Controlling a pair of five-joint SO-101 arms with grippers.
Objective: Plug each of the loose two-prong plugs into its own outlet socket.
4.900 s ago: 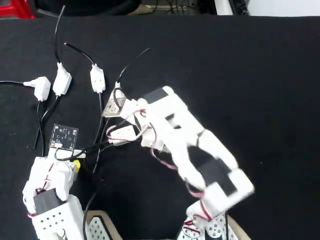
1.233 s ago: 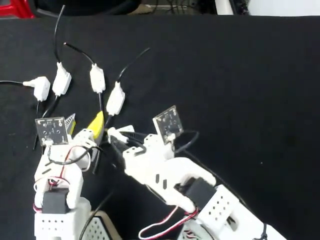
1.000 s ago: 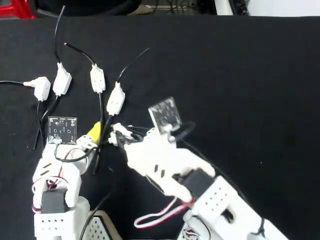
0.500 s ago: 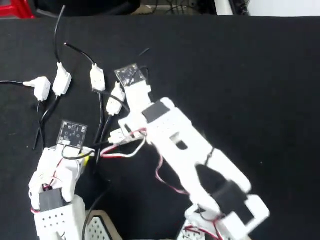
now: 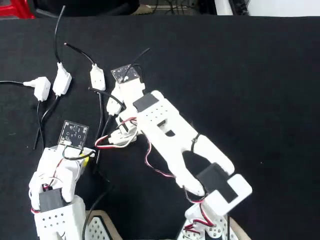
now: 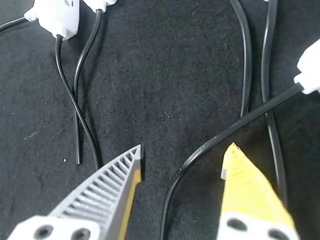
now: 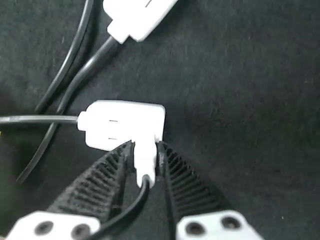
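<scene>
Entry, right end effector [image 7: 145,148]: I log its two black ribbed fingers [image 7: 100,185] clamped on a narrow white plug [image 7: 145,162]; the plug's cable [image 7: 131,205] runs back between them; the front of the plug touches the side of a white socket [image 7: 122,125] lying on the black surface [image 7: 240,75]; I cannot tell whether the prongs are seated; a second socket [image 7: 141,17] lies near, beyond the first. Entry, left end effector [image 6: 186,147]: fingers apart, one grey [image 6: 107,182], one yellow [image 6: 247,187], holding nothing; it sits low over the surface, with a loose cable [image 6: 210,142] crossing between the tips. Entry, high view: right arm [image 5: 170,135] stretched toward the rear left of the surface; a row of white connectors [image 5: 61,80] with black leads lies just beyond its tip, further left.
</scene>
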